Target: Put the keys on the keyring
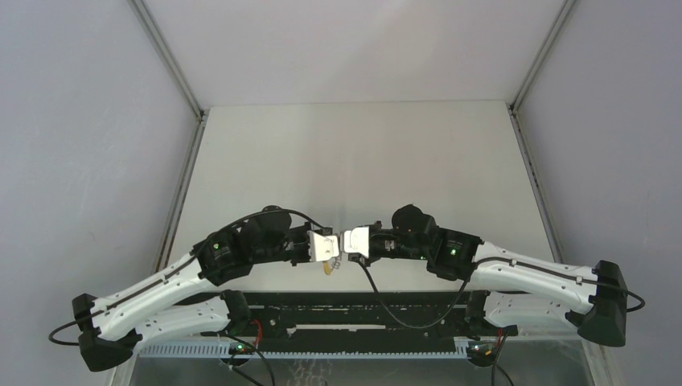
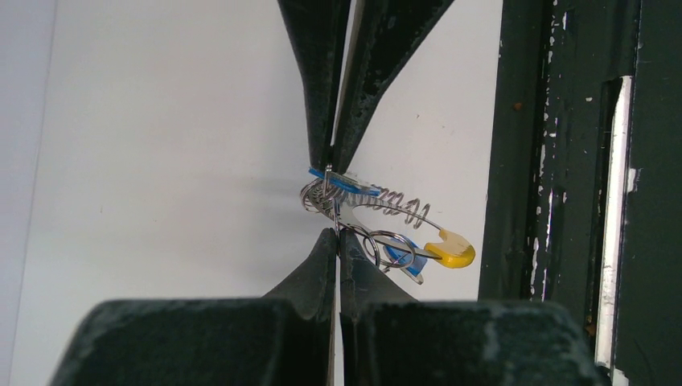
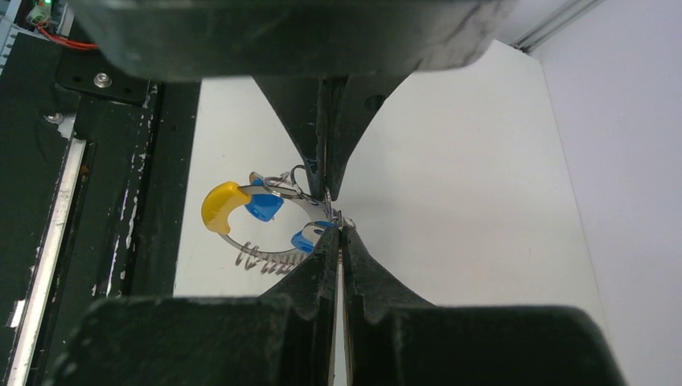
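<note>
Tip to tip above the near edge of the table (image 1: 362,161), beside the dark base rail (image 2: 563,161), the left gripper (image 2: 336,238) pinches the keyring (image 2: 402,211) while the right gripper (image 3: 338,232) is closed on a blue-headed key (image 3: 306,240) at the ring, their fingers hiding both contact points.

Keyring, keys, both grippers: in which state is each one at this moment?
keyring: held up, pinched at its wire, yellow section free.
keys: two, both at the keyring; whether threaded, cannot tell.
left gripper: shut, pinching the keyring wire.
right gripper: shut, seemingly on one key's blue head.
</note>
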